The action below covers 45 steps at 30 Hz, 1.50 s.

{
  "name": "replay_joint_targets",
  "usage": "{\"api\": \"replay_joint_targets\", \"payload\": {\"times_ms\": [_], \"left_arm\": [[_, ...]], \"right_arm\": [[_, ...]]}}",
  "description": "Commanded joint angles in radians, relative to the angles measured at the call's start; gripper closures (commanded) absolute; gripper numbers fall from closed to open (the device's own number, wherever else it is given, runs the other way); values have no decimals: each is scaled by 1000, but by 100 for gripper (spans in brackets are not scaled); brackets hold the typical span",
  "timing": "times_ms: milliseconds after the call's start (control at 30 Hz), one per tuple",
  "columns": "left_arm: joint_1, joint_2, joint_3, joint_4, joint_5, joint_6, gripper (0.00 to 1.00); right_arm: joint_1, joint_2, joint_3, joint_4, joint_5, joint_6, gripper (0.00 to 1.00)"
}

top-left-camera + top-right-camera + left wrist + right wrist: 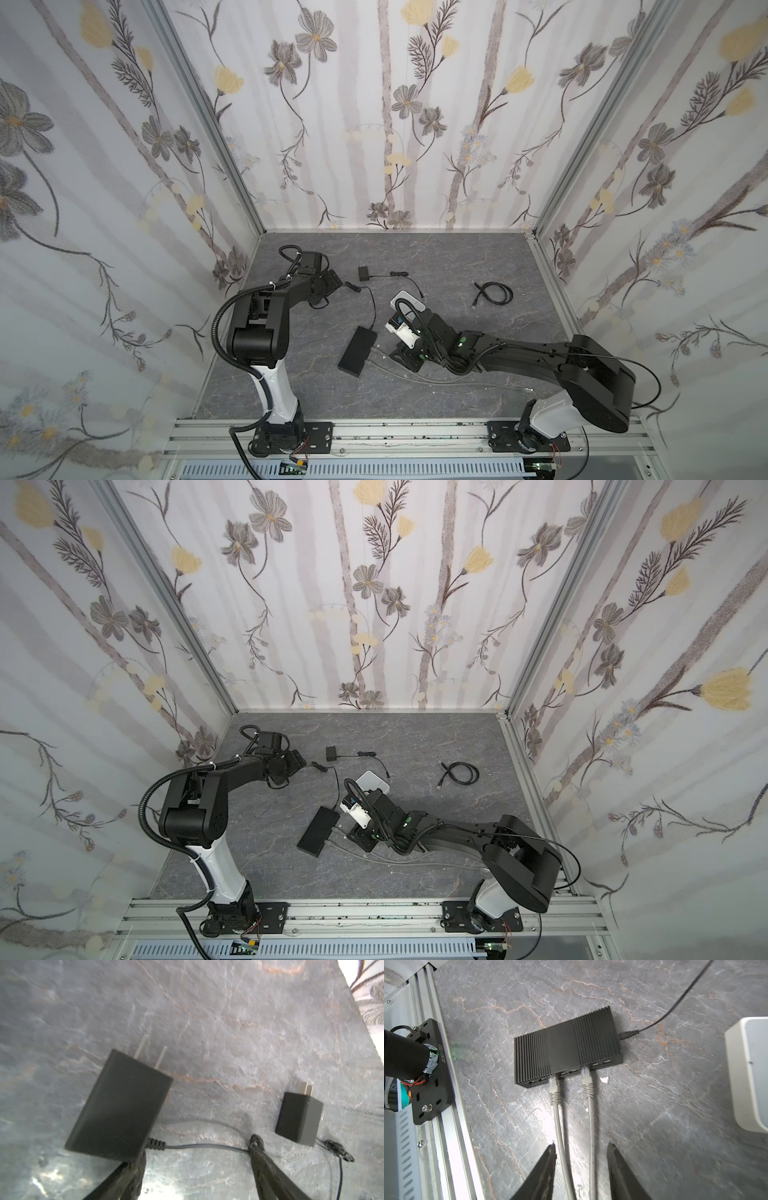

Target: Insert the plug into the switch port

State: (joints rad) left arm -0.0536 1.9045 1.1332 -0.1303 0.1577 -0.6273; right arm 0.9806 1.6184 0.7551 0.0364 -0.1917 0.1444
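The black switch (566, 1047) lies flat on the grey marbled desk (654, 1105), and in both top views it sits near the middle (358, 351). A grey plug (554, 1088) and a second grey plug (587, 1082) are both seated in ports on its front face. Their two grey cables (560, 1136) run back between the fingers of the right gripper (582, 1145), whose jaws stand apart and clamp nothing. A black power cord (629, 1033) enters the switch's end. A white box (749, 1074) rests just beside the switch.

The left gripper (195, 1151) is spread wide with only a thin cord (207, 1146) crossing the gap. A large black adapter (120, 1105) sits close against one finger; whether it is held I cannot tell. A smaller adapter (299, 1118) lies near, and a coiled black cable (494, 293) well apart.

The black base plate (431, 1084) carries white characters beginning J826; the rest is unclear
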Motion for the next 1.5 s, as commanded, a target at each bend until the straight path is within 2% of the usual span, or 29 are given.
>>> {"api": "replay_joint_targets", "payload": {"times_ms": [0,167,367,500,633,733,833,933,1033,1167,1300,1400,1467], "left_arm": [[36,45,29,-108,3,7,19],[66,136,146,-115,40,56,19],[88,254,355,-220,40,107,19],[98,225,405,-256,102,84,19],[82,57,288,-149,189,-25,20],[70,-39,256,-163,199,-22,19],[65,-126,175,-100,235,-50,19],[53,-210,112,-135,286,-83,20],[28,-345,-57,-120,320,-78,21],[-15,-518,-259,-147,276,-4,24],[-70,-640,-444,-63,304,0,26],[-131,-721,-517,-60,270,17,23],[-174,-745,-543,-76,250,34,26]], "right_arm": [[-4,-75,-43,-18,55,19,58],[-5,-142,-78,-38,81,30,61],[-5,-149,-89,-49,81,48,62],[1,-107,-70,-49,69,58,62],[32,-29,-14,-73,83,32,62],[61,86,77,-105,102,-1,62],[76,181,160,-153,135,-50,60],[75,242,219,-177,166,-91,60],[72,282,255,-185,177,-122,60],[71,325,271,-150,137,-165,61],[67,357,295,-147,123,-182,61],[63,364,302,-147,112,-182,61],[61,362,302,-146,106,-182,61]]}}
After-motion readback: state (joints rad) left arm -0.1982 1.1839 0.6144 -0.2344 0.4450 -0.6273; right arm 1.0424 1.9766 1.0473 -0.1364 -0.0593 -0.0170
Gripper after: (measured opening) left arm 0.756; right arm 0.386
